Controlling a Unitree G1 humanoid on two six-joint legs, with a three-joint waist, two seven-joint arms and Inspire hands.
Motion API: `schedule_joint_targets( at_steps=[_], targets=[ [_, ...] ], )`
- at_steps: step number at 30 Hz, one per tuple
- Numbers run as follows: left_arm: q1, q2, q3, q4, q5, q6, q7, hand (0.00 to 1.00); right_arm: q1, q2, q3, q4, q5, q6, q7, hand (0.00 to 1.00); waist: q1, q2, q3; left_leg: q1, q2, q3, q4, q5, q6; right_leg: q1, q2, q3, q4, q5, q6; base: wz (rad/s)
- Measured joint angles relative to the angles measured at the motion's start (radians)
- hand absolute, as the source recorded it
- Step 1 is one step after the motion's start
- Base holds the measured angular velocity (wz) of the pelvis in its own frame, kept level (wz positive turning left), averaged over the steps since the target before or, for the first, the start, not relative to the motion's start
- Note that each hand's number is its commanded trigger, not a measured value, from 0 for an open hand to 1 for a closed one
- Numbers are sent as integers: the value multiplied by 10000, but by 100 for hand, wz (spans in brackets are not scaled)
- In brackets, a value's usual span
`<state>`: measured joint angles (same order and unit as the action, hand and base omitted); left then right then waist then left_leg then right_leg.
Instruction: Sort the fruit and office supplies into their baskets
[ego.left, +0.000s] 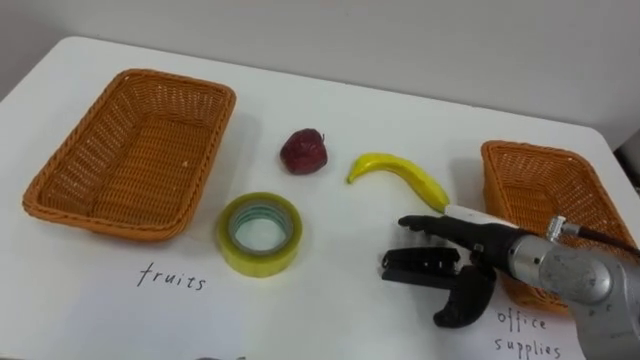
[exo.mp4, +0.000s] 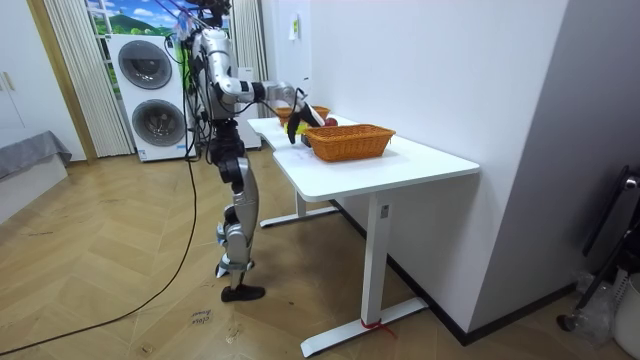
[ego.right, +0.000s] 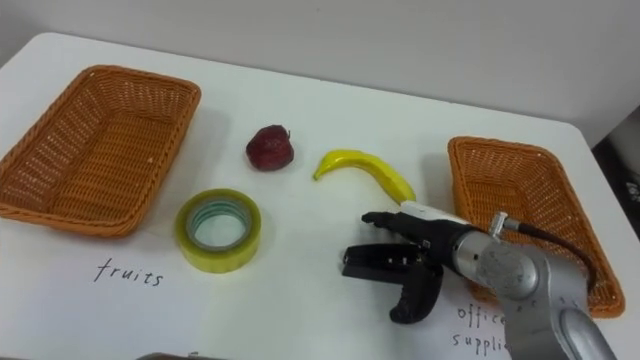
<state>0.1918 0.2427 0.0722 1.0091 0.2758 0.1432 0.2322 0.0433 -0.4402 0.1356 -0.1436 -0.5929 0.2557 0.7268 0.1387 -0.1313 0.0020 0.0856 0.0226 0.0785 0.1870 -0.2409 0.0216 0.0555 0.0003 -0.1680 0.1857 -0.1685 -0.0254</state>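
Observation:
A black stapler-like object (ego.left: 415, 266) lies on the white table (ego.left: 330, 310), just left of the basket (ego.left: 497, 158) marked office supplies. My right hand (ego.left: 482, 240) is open around it: straight fingers reach over its top and the thumb hangs down on its near side. I cannot tell whether the hand touches it. A yellow banana (ego.left: 398, 171) lies just beyond the hand. A dark red fruit (ego.left: 303, 151) sits at mid table, with a yellow-green tape roll (ego.left: 243, 256) nearer me. The empty basket (ego.left: 60, 195) marked fruits stands at the left.
Handwritten labels (ego.left: 172, 277) on the table name each basket. In the room view I stand at the long front side of the table (exo.mp4: 400, 165), which runs along a white wall, with my arm reaching over it. Washing machines (exo.mp4: 150, 95) stand behind me.

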Motion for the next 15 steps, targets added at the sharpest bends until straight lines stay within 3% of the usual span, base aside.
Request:
schedule_joint_targets(
  at_steps=[6,15],
  targets=[
    [262,-32,-9,-434,-4,22,273,0,267,467,10,31,-27,72,-717,0,36,134,-1,-2,-7,6,-51,21,24,-8,33,2,2,77,0,-2],
    [410,-47,1,-497,-4,28,449,0,273,662,-7,31,-69,90,-937,0,6,260,-17,-31,-23,-16,-46,62,25,-28,37,6,3,108,-5,0]
  ],
)
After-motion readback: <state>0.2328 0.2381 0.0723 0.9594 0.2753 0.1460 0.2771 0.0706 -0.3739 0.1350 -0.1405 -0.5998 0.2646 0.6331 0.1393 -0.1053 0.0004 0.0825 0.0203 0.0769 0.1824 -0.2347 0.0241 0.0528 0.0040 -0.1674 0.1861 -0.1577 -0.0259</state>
